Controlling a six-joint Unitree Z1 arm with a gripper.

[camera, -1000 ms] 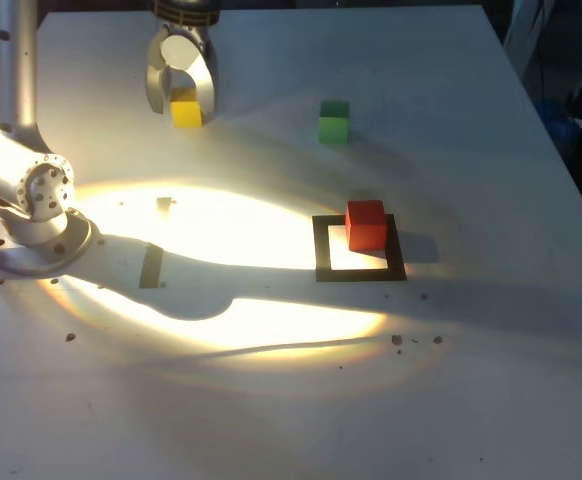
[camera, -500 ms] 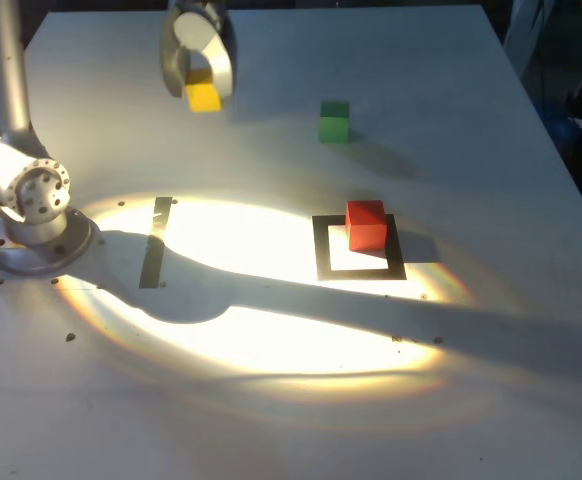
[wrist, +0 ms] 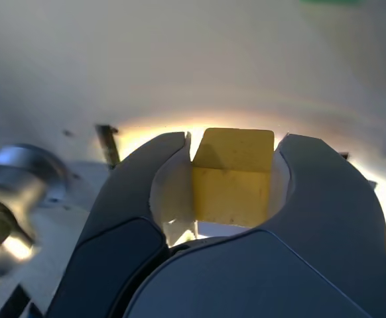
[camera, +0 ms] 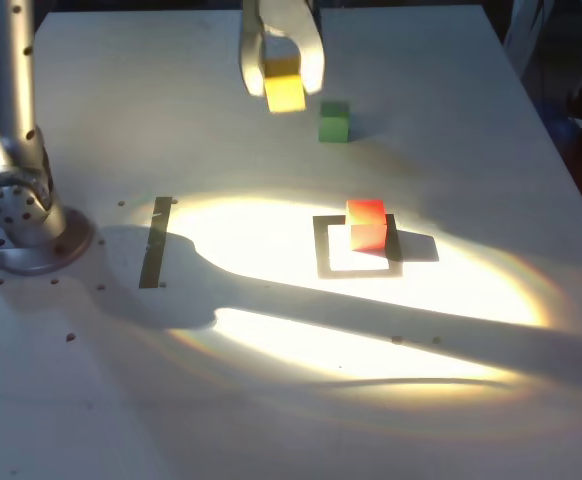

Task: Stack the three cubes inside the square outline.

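You see a pale, flat table (camera: 221, 420) with small dark specks and round marks. A bright elongated light patch with coloured fringes crosses it, cut by the arm's shadow. Beyond its far and right-hand edges in the exterior view, you see dark surroundings.

You have one arm (camera: 11, 130), its base at the exterior view's left. You have one gripper (camera: 283, 78), grasping the yellow cube (camera: 285, 92) between its fingers, above the table.

You have one square outline (camera: 322, 262), black with a white centre, and one straight black strip (camera: 155, 245) near the arm base.

You count three cubes: the yellow one, held; the red-orange cube (camera: 367, 226), resting at the outline's far right part in the exterior view; and the green cube (camera: 334, 123), on the table beyond the outline.
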